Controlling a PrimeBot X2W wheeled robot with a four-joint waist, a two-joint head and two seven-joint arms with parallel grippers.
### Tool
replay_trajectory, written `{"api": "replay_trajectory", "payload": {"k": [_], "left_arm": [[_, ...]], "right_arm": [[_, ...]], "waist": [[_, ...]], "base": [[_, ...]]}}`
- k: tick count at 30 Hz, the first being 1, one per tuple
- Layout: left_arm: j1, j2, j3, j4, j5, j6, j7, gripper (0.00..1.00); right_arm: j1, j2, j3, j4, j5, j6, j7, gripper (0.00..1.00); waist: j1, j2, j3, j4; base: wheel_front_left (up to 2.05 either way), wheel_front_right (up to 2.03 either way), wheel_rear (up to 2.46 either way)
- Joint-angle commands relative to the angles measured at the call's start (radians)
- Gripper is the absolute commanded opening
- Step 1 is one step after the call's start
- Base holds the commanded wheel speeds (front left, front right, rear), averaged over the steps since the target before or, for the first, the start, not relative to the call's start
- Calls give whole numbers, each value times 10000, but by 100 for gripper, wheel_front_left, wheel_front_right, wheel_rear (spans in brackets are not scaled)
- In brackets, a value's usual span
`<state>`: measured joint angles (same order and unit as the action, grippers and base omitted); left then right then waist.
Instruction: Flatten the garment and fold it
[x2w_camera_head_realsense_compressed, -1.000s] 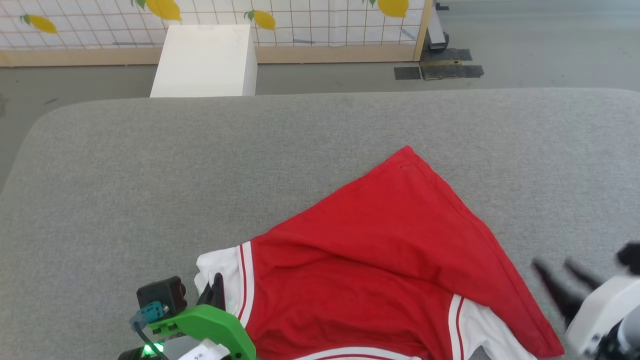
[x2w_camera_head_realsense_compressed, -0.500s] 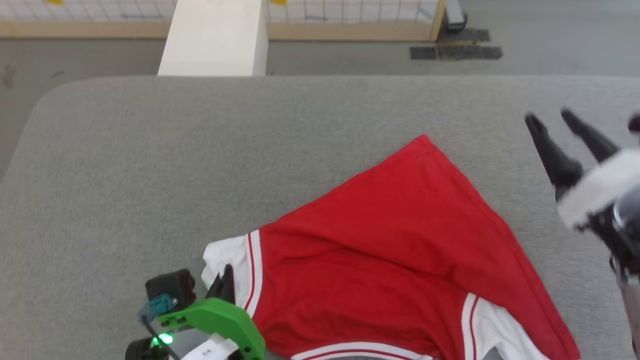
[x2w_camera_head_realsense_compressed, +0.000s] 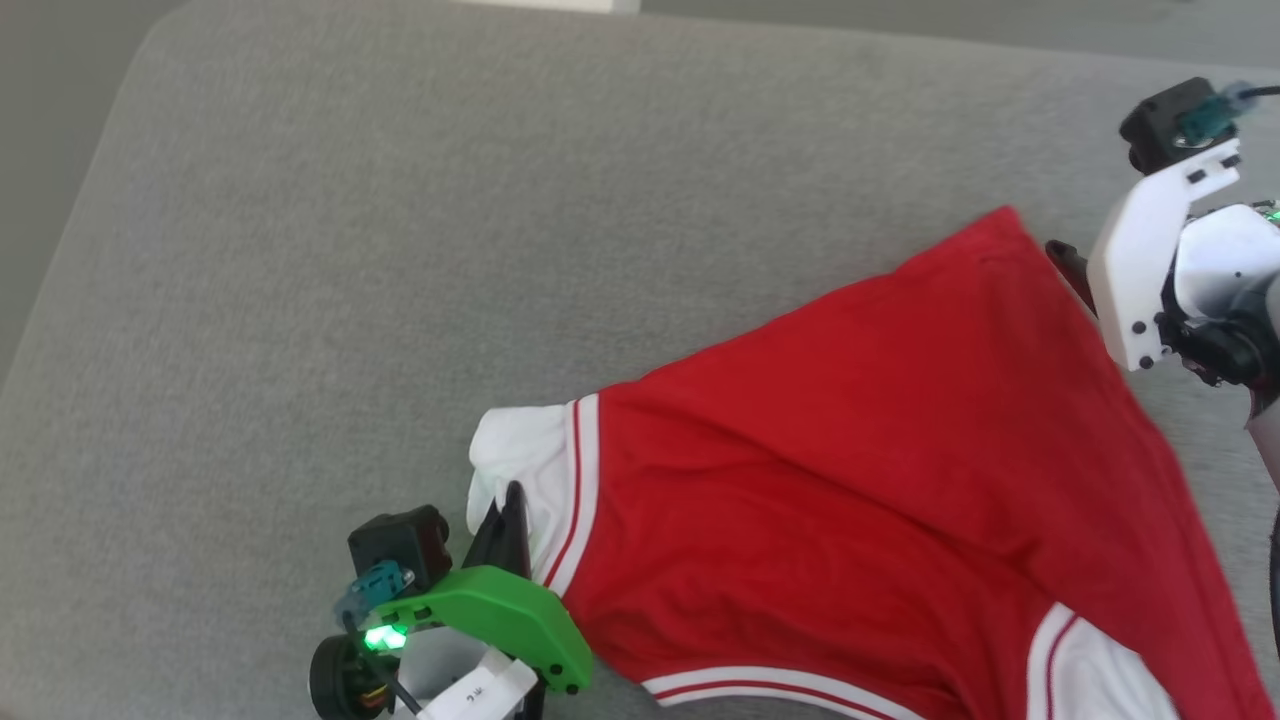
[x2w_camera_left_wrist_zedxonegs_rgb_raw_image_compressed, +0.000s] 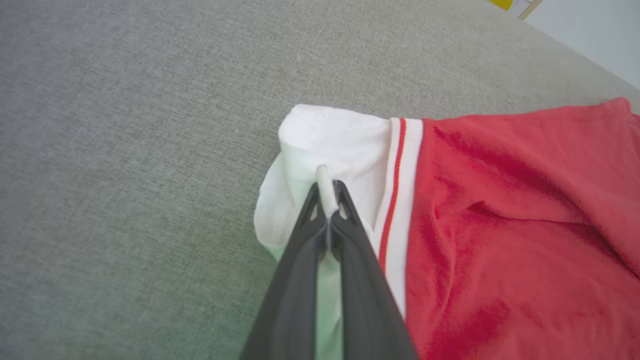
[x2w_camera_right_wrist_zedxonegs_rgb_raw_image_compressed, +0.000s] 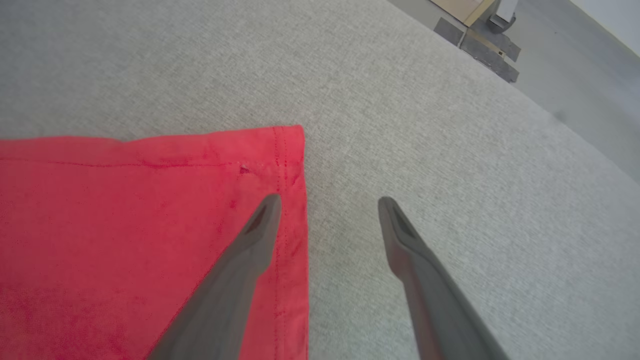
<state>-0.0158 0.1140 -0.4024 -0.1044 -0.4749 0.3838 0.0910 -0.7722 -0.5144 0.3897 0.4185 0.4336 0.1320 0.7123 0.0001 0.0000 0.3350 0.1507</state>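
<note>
Toward the near right of the grey padded surface (x2w_camera_head_realsense_compressed: 400, 250), in the head view, the garment (x2w_camera_head_realsense_compressed: 850, 480) lies plain red side up. It spreads in a rough wedge with creases across its middle, so it is not yet flat. Its white sleeve (x2w_camera_head_realsense_compressed: 520, 450) forms the left end, and a hem corner (x2w_camera_head_realsense_compressed: 1005, 218) points toward the far right edge. The left gripper (x2w_camera_head_realsense_compressed: 512, 500) sits at the sleeve. The right gripper (x2w_camera_head_realsense_compressed: 1068, 265) hangs just beside the hem corner, its fingers largely hidden behind its white bracket.

Along the left wrist view, the left gripper (x2w_camera_left_wrist_zedxonegs_rgb_raw_image_compressed: 325, 187) is clenched on a raised pinch of the white sleeve (x2w_camera_left_wrist_zedxonegs_rgb_raw_image_compressed: 330, 140), just short of the striped trim (x2w_camera_left_wrist_zedxonegs_rgb_raw_image_compressed: 400, 170). The grip probably anchors this end so the cloth cannot slide when the far end is drawn out.

Along the right wrist view, the right gripper (x2w_camera_right_wrist_zedxonegs_rgb_raw_image_compressed: 330, 201) is released, jaws spread wide. One finger lies over the red cloth beside the side seam and the other over bare surface (x2w_camera_right_wrist_zedxonegs_rgb_raw_image_compressed: 400, 100). They straddle the garment's (x2w_camera_right_wrist_zedxonegs_rgb_raw_image_compressed: 125, 225) edge just below the hem corner (x2w_camera_right_wrist_zedxonegs_rgb_raw_image_compressed: 292, 137). That stance suits closing on the corner and pulling it away from the held sleeve. Whether the fingertips touch the cloth I cannot tell.
</note>
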Motion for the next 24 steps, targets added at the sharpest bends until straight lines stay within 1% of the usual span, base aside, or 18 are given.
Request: {"api": "replay_trajectory", "payload": {"k": [1,6,12,13,14,15,17,21,24], "left_arm": [[-211,-78,-21,47,35,10,-102,0],[-342,-204,-141,219,12,21,-272,0],[-396,-254,-199,433,-35,48,-341,0],[-390,-239,-192,463,-43,48,-336,0],[-383,-215,-172,488,-57,51,-326,0],[-379,-194,-152,492,-70,56,-317,0],[-364,-120,-104,472,-81,66,-298,0],[-325,77,24,404,-118,89,-204,0],[-330,223,106,370,-168,61,-119,0]], "right_arm": [[-265,-63,280,112,-201,-13,135,100],[-568,-110,1179,451,-285,-13,388,100],[-550,-240,2025,727,172,-13,825,100],[-541,-261,2096,783,286,-13,937,60],[-551,-276,2132,818,437,-13,1008,22],[-583,-287,2125,815,539,-13,989,0],[-670,-295,2033,781,790,-13,848,0],[-818,-177,1444,596,1255,-13,-88,0],[-667,-95,502,189,1806,-13,-1423,0]], "waist": [[-1,0,828,764],[-1,0,1092,899],[-1,0,976,824],[-1,0,914,783],[-1,0,829,716],[-1,0,767,653],[-1,0,623,482],[-1,0,231,19],[-1,0,-206,-321]], "base": [[0,0,0],[0,0,0],[0,0,0],[0,0,0],[0,0,0],[0,0,0],[0,0,0],[0,0,0],[0,0,0]]}}
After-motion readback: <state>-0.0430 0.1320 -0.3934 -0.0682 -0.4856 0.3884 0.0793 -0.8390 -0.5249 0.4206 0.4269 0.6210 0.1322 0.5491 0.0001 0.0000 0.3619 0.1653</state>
